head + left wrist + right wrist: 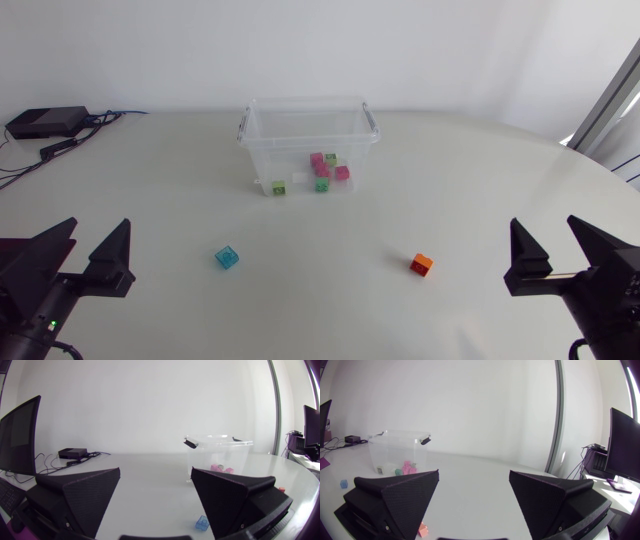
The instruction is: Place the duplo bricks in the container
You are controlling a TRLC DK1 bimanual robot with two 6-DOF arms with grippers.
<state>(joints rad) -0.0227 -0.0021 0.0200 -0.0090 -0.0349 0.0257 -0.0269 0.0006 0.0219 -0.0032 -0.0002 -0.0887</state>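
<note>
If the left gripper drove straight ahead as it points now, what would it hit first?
Probably nothing: the open left gripper points across the white table. The clear plastic container and the translucent blue duplo brick both lie off to one side, though depth is hard to judge.

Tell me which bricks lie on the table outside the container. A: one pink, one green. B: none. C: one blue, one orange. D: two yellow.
C: the blue brick and the orange brick lie on the table, in front of the container.
</note>
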